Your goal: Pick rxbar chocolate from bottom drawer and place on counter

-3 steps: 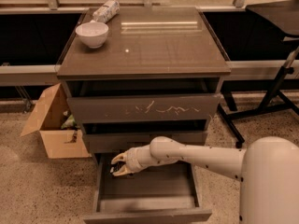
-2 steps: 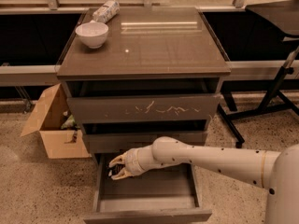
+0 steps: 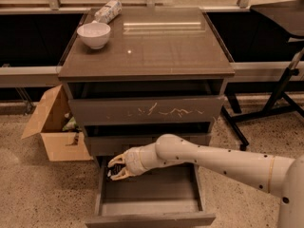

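The bottom drawer [image 3: 149, 219] of the grey-brown cabinet is pulled open. My gripper [image 3: 115, 168] is at the drawer's back left corner, above its floor. Its pale fingers are closed around a small dark flat thing, the rxbar chocolate [image 3: 110, 174], of which only a dark sliver shows. The glossy counter [image 3: 156, 46] is the cabinet's top, well above the gripper. My white arm reaches in from the lower right across the drawer.
A white bowl [image 3: 93, 34] and a white-and-grey packet [image 3: 107, 11] sit at the counter's back left. The scratched top drawer [image 3: 147, 110] and the narrow middle drawer [image 3: 142, 141] are slightly ajar. An open cardboard box [image 3: 52, 127] stands left of the cabinet and a black stand [image 3: 280, 94] to the right.
The gripper has stayed at the drawer's back left corner, rising and shifting slightly left, with the dark bar between its fingers. Nothing else has moved.
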